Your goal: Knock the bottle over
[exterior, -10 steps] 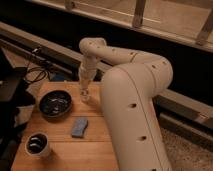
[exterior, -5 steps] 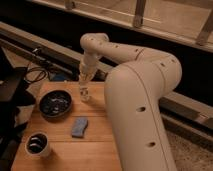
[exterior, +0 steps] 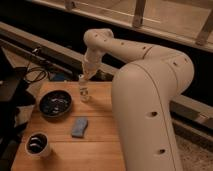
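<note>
We see the gripper (exterior: 86,76) hanging right above the bottle (exterior: 84,92), which stands upright just beneath it on the wooden table (exterior: 100,140). We cannot tell the gripper's state. The dark bowl (exterior: 55,103) sits to its left; the big white arm (exterior: 150,100) hides the table's right side.

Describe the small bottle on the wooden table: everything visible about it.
The bottle is small, slim and translucent white, seemingly plastic, with a pale band around its body. It stands upright on the wooden table, near the far edge, just right of the dark bowl and apart from it. The end effector sits directly over its top, leaving the cap visible; actual contact cannot be confirmed.
</note>
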`<state>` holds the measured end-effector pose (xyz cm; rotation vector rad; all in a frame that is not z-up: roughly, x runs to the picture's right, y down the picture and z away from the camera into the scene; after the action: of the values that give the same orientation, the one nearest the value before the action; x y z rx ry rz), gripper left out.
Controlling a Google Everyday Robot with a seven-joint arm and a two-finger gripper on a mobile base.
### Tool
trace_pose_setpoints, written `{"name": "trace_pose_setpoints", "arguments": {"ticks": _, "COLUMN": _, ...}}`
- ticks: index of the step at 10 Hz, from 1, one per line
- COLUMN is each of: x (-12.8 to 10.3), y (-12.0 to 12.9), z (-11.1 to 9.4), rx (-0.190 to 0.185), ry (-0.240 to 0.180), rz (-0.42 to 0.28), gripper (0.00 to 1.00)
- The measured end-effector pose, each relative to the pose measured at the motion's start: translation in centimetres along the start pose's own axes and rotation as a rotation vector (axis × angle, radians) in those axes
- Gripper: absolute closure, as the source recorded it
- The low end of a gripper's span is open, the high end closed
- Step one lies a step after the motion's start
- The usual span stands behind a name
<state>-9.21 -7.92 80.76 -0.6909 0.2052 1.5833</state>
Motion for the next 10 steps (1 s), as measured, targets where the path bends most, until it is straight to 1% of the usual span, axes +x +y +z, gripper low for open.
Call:
{"name": "trace_pose_setpoints", "arguments": {"ticks": 2, "x": -1.4, "y": 0.3, "z": -0.2, "rx": 0.0, "ry": -0.019, "rz": -0.002, "gripper": 1.0}}
{"name": "trace_pose_setpoints", "arguments": {"ticks": 3, "x": -2.3, "y": 0.3, "z": -0.1, "rx": -0.002, "ry": -0.025, "rz": -0.007, "gripper": 1.0}}
{"name": "trace_pose_setpoints", "arguments": {"ticks": 4, "x": -3.2, "y": 0.3, "z": 0.4, "rx": -0.016, "ry": -0.03, "rz": -0.009, "gripper": 1.0}}
{"name": "trace_pose_setpoints", "arguments": {"ticks": 6, "x": -4.3, "y": -0.5, "z": 2.0, "rx": -0.059, "ry": -0.031, "rz": 0.001, "gripper": 1.0}}
{"name": "trace_pose_setpoints", "arguments": {"ticks": 7, "x": -4.5, "y": -0.6, "z": 3.1, "rx": -0.09, "ry": -0.028, "rz": 0.007, "gripper": 1.0}}
{"name": "trace_pose_setpoints", "arguments": {"ticks": 8, "x": -4.5, "y": -0.6, "z": 4.2, "rx": -0.111, "ry": -0.021, "rz": 0.007, "gripper": 1.0}}
{"name": "trace_pose_setpoints", "arguments": {"ticks": 9, "x": -4.4, "y": -0.4, "z": 4.8, "rx": -0.124, "ry": -0.014, "rz": 0.004, "gripper": 1.0}}
{"name": "trace_pose_setpoints", "arguments": {"ticks": 10, "x": -3.8, "y": 0.0, "z": 5.1, "rx": -0.14, "ry": 0.005, "rz": -0.007, "gripper": 1.0}}
